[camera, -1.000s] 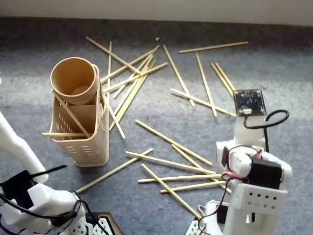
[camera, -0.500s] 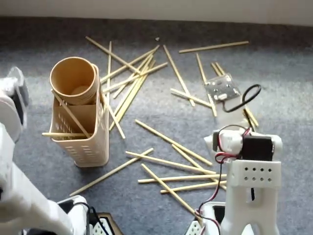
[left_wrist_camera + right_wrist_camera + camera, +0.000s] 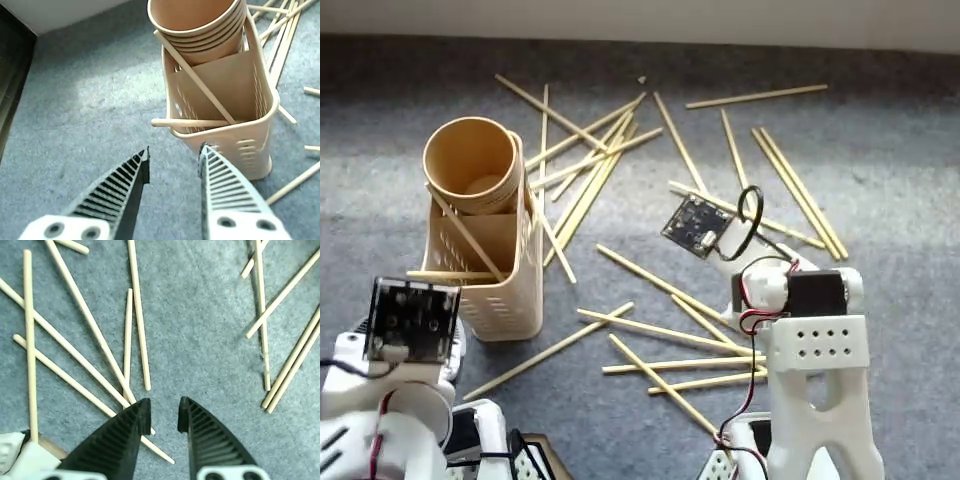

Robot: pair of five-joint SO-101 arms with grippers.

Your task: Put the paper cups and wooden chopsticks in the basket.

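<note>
At roughly 9 o'clock in the high view, a basket [image 3: 505, 300] is recorded standing upright on grey carpet [image 3: 890, 180], with a stack of paper cups [image 3: 470, 155] seated in its top and two chopsticks [image 3: 465, 232] lodged across it. The cup portion of the task is judged done and the chopstick portion barely begun: loose chopsticks [image 3: 660, 330] are scattered from 12 o'clock round to 5 o'clock, many crossed over one another. The left gripper [image 3: 174, 148] is noted with jaws well apart and empty; the basket is seen just ahead of its tips, not touching. The right gripper [image 3: 165, 400] is noted with jaws narrowly parted and empty, held low over the carpet, with chopsticks [image 3: 90, 327] lying beside its tips and none between.
</note>
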